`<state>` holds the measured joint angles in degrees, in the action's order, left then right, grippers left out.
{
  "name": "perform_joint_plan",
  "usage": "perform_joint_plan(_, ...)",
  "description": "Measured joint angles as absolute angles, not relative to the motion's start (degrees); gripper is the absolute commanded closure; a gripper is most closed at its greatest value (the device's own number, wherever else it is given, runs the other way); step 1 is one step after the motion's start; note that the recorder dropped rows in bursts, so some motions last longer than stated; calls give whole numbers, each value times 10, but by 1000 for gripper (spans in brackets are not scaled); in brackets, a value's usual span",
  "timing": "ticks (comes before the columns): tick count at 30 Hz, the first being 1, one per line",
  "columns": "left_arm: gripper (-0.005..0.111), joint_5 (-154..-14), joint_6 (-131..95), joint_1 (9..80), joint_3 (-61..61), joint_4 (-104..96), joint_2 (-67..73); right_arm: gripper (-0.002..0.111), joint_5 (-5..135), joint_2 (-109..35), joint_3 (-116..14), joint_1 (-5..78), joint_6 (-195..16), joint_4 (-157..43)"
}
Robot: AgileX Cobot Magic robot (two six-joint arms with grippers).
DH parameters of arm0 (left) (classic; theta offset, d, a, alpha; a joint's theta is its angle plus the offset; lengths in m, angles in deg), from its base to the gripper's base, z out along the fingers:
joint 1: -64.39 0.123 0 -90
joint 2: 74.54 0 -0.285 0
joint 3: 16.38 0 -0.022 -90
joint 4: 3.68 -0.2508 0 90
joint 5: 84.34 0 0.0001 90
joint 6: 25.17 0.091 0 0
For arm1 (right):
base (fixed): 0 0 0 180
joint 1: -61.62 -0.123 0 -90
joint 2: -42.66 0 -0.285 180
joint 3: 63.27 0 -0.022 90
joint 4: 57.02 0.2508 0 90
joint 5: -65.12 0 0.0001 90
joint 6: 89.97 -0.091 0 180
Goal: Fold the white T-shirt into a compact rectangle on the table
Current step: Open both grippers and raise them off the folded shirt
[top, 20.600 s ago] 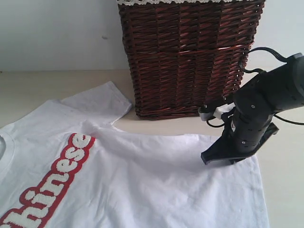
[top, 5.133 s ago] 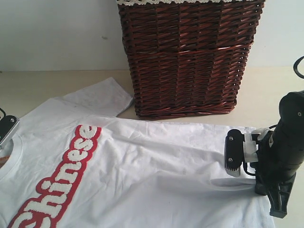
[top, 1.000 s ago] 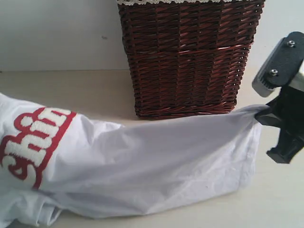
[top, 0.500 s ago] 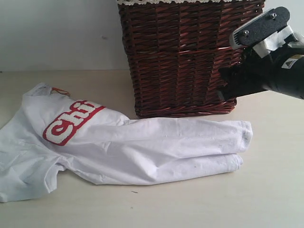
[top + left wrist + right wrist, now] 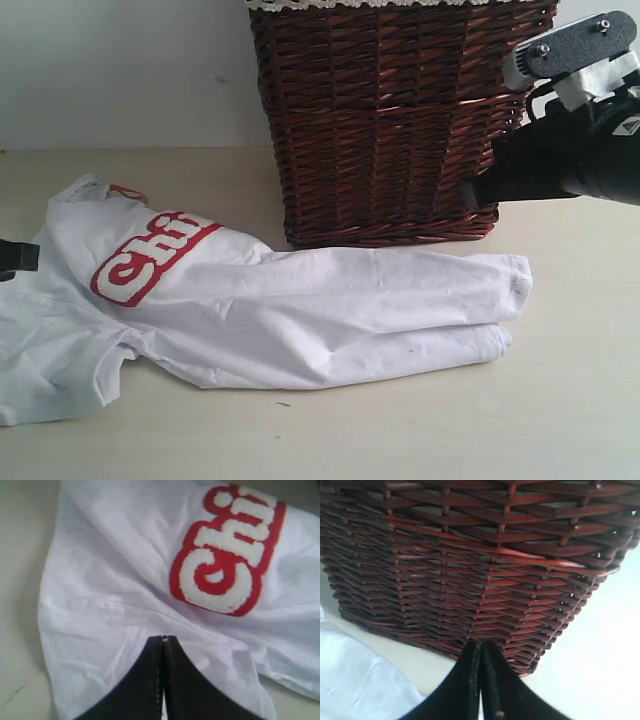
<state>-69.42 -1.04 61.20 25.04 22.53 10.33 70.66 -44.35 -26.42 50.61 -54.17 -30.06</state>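
The T-shirt (image 5: 300,320) lies roughly folded lengthwise on the worktop (image 5: 560,400), just in front of the basket (image 5: 390,120). The left claw (image 5: 162,640), tips together and empty, hangs over its lettered end. The right claw (image 5: 481,645), likewise together and empty, points at the basket.

the white t-shirt (image 5: 300,315) lies rumpled – folded lengthwise – on the pale beige table (image 5: 560,400).
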Motion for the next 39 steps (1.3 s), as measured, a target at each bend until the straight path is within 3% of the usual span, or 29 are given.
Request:
perform_joint_plan(9, 107, -683, -2, 539, 279, 236, 136, 108, 624, -433, -264, 506, -546, -285)
perform_joint_plan(39, 107, -785, -2, 536, 271, 249, 340, 108, 597, -433, -264, 506, -555, -283)
